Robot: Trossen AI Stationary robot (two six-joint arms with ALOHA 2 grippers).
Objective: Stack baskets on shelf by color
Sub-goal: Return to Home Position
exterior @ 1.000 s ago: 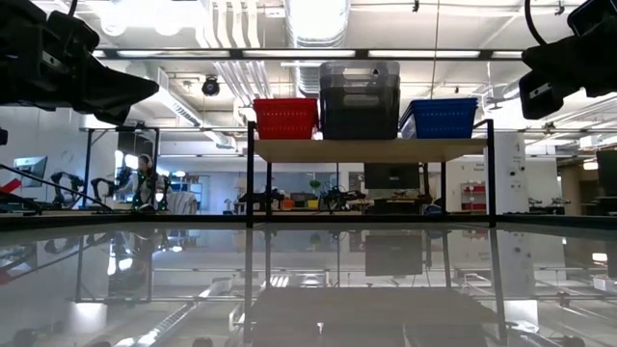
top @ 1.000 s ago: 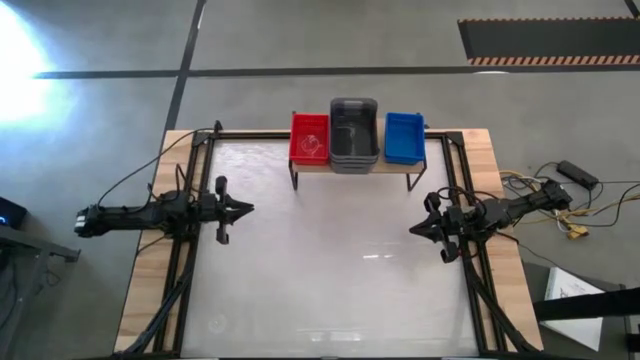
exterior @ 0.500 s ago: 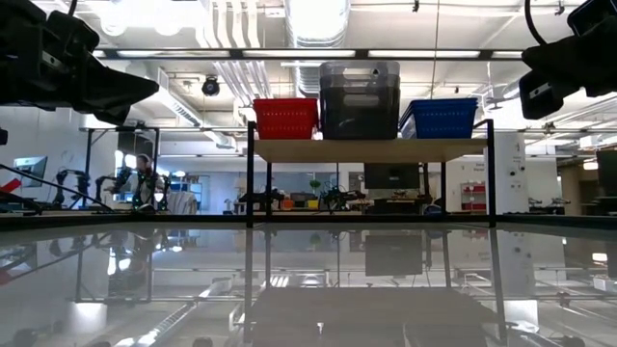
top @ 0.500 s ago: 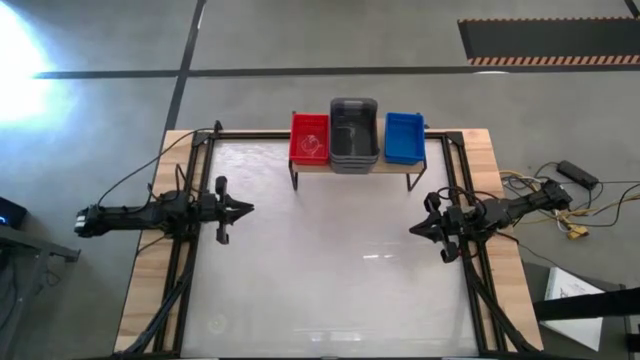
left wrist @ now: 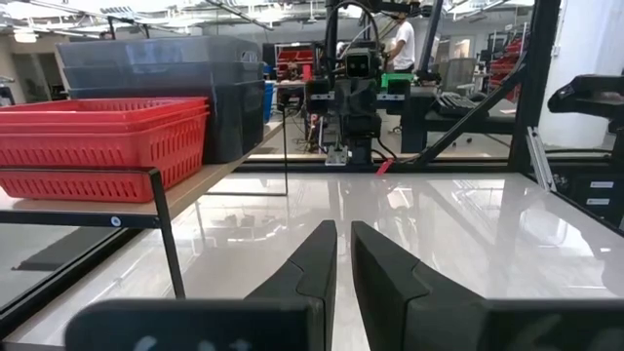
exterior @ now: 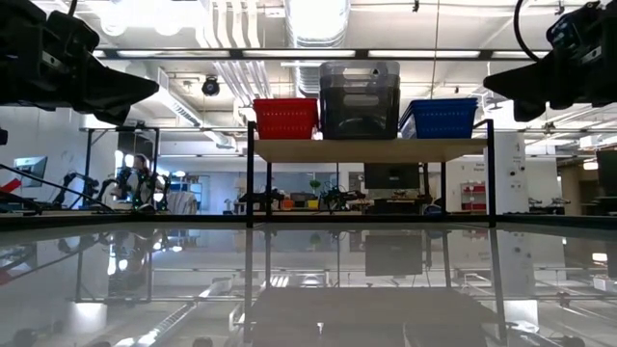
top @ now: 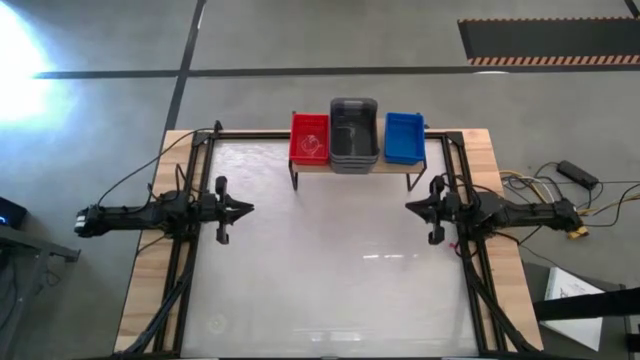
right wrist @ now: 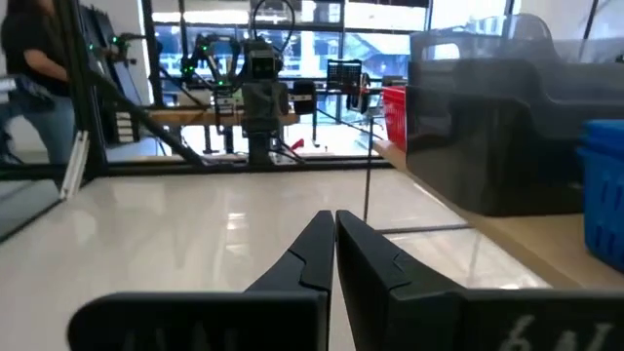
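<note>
The light-wood shelf (top: 395, 167) stands on thin black legs at the table's far edge. On its board rest, by their bottoms, a red basket stack (top: 309, 139) at the left, a taller dark grey stack (top: 354, 134) in the middle and a blue stack (top: 404, 137) at the right. My left gripper (top: 248, 209) hovers shut over the table's left side, pointing right. My right gripper (top: 410, 207) hovers shut over the right side, pointing left, just in front of the shelf's right end. Neither holds anything.
Black frame rails (top: 196, 230) run along the table's left and right sides under each arm. Cables (top: 560, 205) lie off the right edge. The glossy white tabletop (top: 320, 270) is bare between the arms and in front of the shelf. A person (right wrist: 39, 68) stands beyond the table.
My right gripper has swung toward the table's far edge, and its arm has straightened so that it now points level toward the left, closer to the shelf's right end. It stayed shut.
</note>
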